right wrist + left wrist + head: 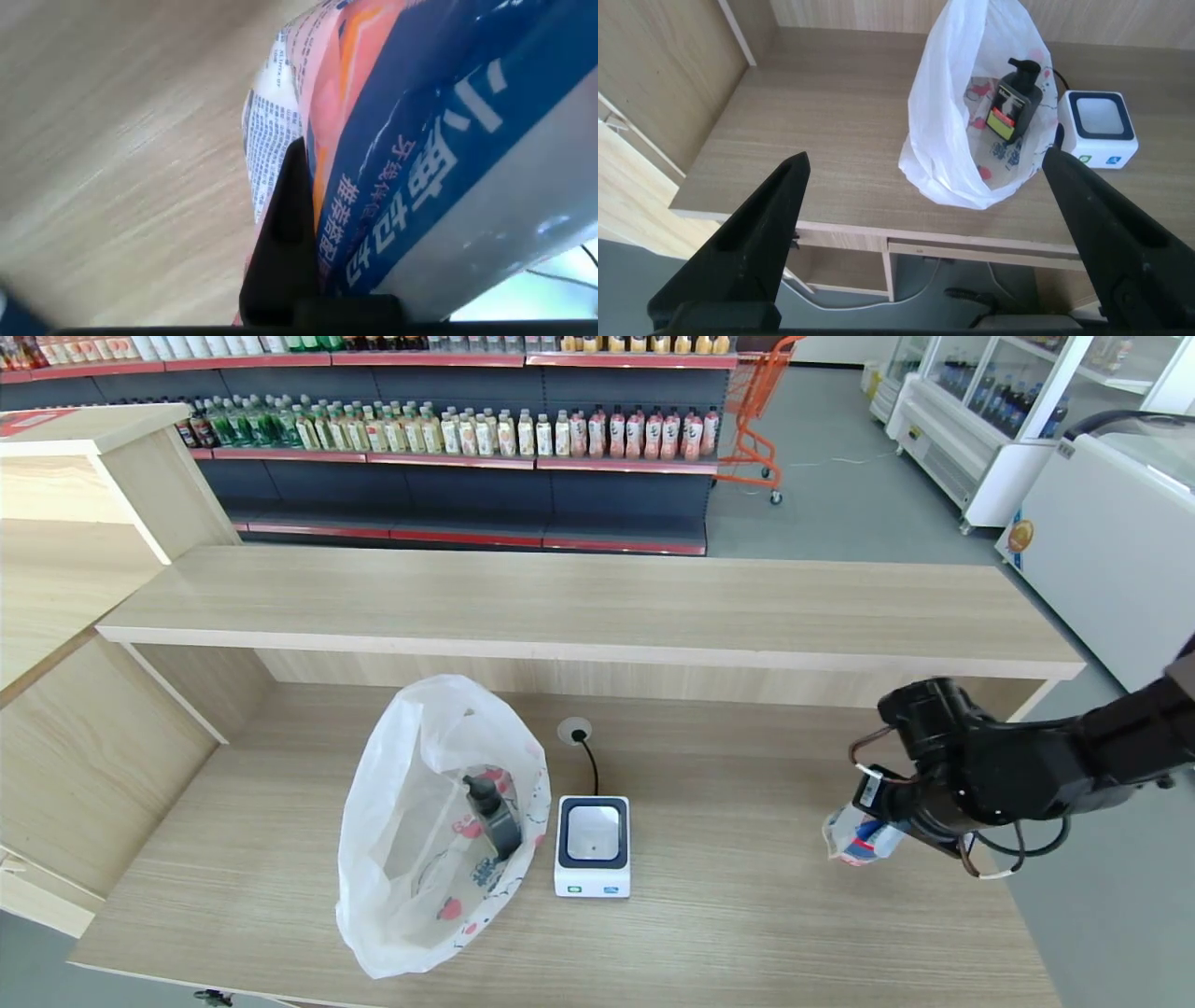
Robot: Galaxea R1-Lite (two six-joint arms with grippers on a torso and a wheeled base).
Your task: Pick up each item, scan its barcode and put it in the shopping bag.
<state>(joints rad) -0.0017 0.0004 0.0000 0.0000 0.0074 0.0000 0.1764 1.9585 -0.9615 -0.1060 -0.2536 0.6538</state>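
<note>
Right pincer point(876, 829) clamps a glossy, crinkled plastic packet point(843, 841).

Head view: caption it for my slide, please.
Right pincer grips a packet at the counter's right end; scanner and shopping bag stand mid-counter.

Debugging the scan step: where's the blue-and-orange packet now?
Head view: the blue-and-orange packet is gripped in the right claw at the right side of the counter, well right of the barcode scanner and not touching it.
</note>
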